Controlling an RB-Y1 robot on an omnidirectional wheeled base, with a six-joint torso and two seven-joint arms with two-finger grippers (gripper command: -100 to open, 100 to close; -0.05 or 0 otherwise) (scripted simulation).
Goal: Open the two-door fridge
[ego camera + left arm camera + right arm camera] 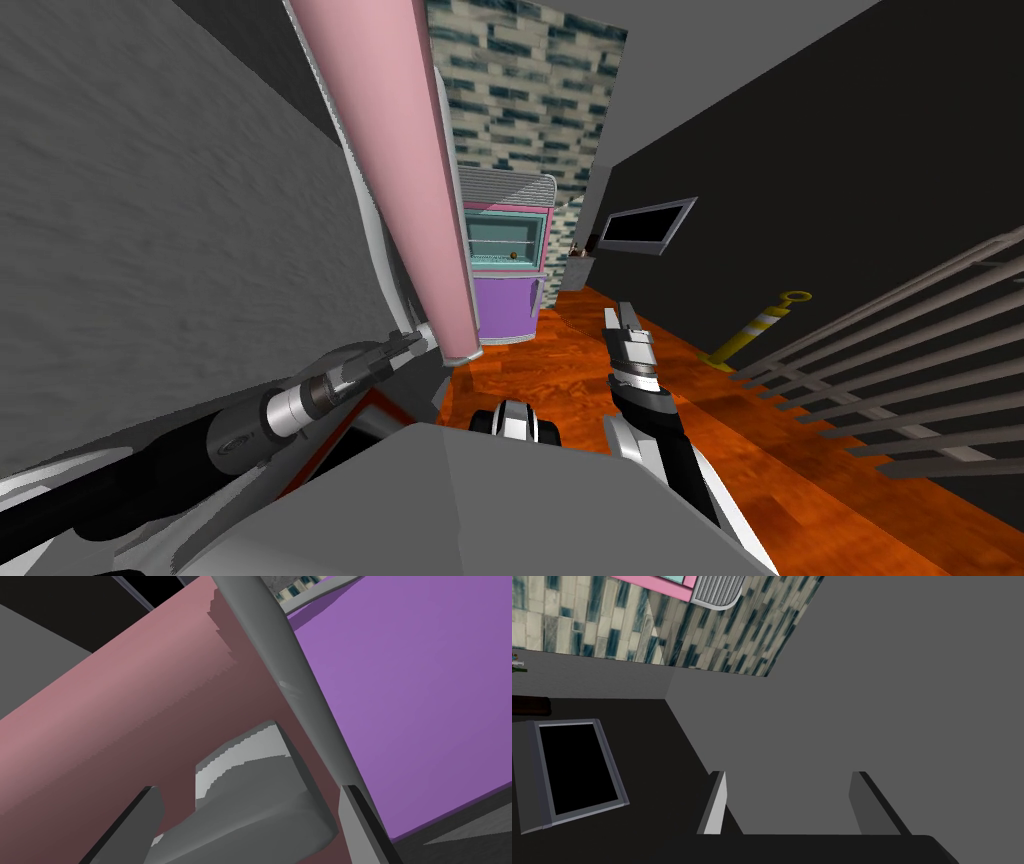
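The fridge (pixel 505 260) stands ahead against the tiled wall, with a pink upper frame, a teal shelved compartment showing, and a purple lower door (pixel 505 305). A tall pink door (pixel 410 170) hangs swung out towards me, edge-on at my left. My left gripper (pixel 405 345) is at this door's lower end. In the left wrist view the left gripper (pixel 252 816) is open, and its fingers (pixel 145 816) straddle the foot of the door's grey bar handle (pixel 295 691) without pressing it. The pink door (pixel 415 701) lies behind the handle. My right gripper (pixel 628 335) hangs open and empty over the floor (pixel 792 806).
A grey wall (pixel 150 200) runs close on my left. Orange floor (pixel 560 350) leads to the fridge. On the right are a dark wall with a framed black panel (pixel 648 227), a yellow striped post (pixel 760 325) and a grey railing (pixel 900 360).
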